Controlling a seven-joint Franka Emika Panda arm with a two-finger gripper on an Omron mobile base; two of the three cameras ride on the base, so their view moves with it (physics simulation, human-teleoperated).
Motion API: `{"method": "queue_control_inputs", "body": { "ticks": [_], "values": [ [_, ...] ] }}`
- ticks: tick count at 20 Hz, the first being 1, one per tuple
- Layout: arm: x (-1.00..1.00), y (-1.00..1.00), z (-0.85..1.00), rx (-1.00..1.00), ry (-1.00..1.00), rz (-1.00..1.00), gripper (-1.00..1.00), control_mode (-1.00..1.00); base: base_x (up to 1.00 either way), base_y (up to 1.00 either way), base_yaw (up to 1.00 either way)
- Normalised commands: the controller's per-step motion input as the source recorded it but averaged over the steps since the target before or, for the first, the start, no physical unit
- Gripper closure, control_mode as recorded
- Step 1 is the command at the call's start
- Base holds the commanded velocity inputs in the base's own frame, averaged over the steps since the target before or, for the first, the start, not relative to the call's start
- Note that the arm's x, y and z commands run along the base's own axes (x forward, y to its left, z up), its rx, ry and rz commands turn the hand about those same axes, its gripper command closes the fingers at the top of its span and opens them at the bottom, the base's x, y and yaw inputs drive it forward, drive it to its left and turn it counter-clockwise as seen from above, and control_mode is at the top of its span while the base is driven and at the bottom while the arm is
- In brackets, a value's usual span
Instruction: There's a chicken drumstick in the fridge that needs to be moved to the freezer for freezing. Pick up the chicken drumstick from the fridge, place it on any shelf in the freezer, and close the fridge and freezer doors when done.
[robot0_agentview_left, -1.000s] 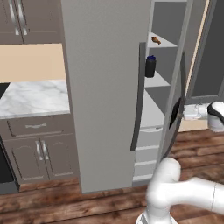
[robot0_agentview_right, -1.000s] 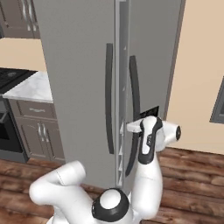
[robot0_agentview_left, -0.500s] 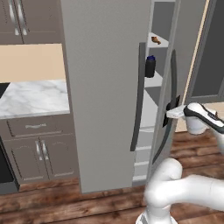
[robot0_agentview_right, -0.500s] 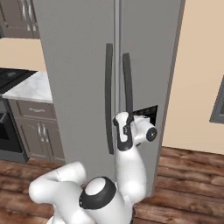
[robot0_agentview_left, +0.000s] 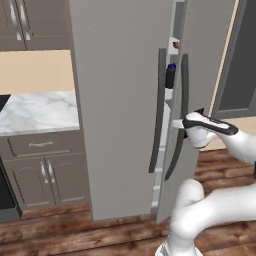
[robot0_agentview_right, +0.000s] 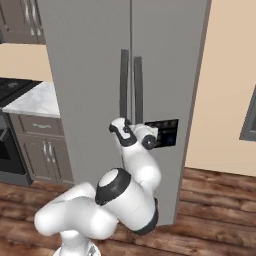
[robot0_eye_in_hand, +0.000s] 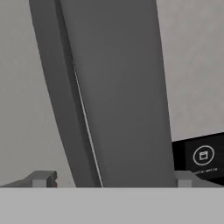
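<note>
Simulated kitchen, tall grey refrigerator with 2 doors. Wider fridge door (robot0_agentview_left: 117, 100) flat shut. Narrower freezer door (robot0_agentview_left: 200, 65) nearly shut, a thin gap left along its handle-side edge. Through that gap in the left base view, a small orange-brown speck, likely the chicken drumstick (robot0_agentview_left: 175, 44), resting on an upper shelf (robot0_agentview_left: 172, 51) inside the freezer; its pointing direction too small to tell. Gripper (robot0_agentview_left: 181, 123) against the freezer door's dark handle (robot0_eye_in_hand: 118, 92), fingers (robot0_eye_in_hand: 41, 178) spread wide, 1 on each side of the handle in the hand view, pinching nothing. Handle long axis vertical in the room, directly ahead between the fingers. Likely next: a push straight into the door to seal the gap.
</note>
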Motion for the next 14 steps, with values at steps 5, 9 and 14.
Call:
{"method": "queue_control_inputs", "body": {
  "ticks": [5,9,14],
  "values": [
    [0.57,0.23,0.0,0.05,0.01,-0.1,-1.0,-1.0,0.0,0.0,0.0],
    [0.65,0.19,0.0,0.01,0.0,-0.09,-1.0,-1.0,0.0,0.0,0.0],
    [0.71,0.18,0.0,0.0,0.0,-0.08,-1.0,-1.0,0.0,0.0,0.0]
  ]
}}
